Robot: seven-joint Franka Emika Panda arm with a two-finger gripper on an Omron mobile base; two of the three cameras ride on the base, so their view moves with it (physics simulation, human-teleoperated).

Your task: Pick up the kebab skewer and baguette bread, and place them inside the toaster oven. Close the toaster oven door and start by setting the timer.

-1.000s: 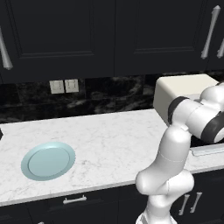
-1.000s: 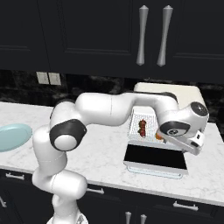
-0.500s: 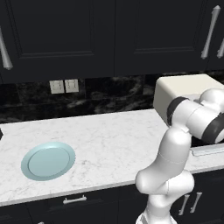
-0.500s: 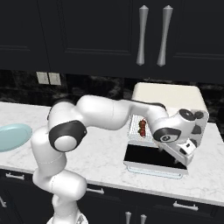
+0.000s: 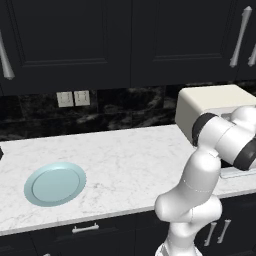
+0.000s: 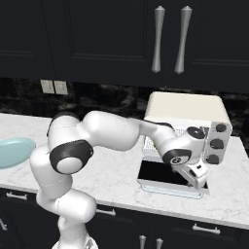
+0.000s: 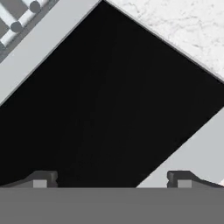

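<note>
The cream toaster oven point(image 6: 185, 108) point(image 5: 210, 102) stands at the counter's right end. Its door point(image 6: 158, 177) point(image 7: 109, 100) lies folded down flat, dark glass up. My gripper point(image 6: 198, 179) point(image 7: 111, 180) hovers just above the door's right front part, pointing down at the glass. It is open, with nothing between the fingertips point(image 7: 41, 179). A corner of the wire rack point(image 7: 17, 17) point(image 6: 147, 146) shows inside the oven. My forearm covers the oven's opening, so the kebab skewer and the baguette bread are hidden.
Three dark knobs point(image 6: 216, 143) run down the oven's right panel. A pale blue plate point(image 5: 55, 182) point(image 6: 14, 151) lies bare at the counter's left. Dark cabinets hang above, and wall outlets point(image 5: 72, 98) sit on the black backsplash.
The hand has dropped from in front of the oven's opening down over the lowered door. The food that showed on the rack a second ago is now behind my arm.
</note>
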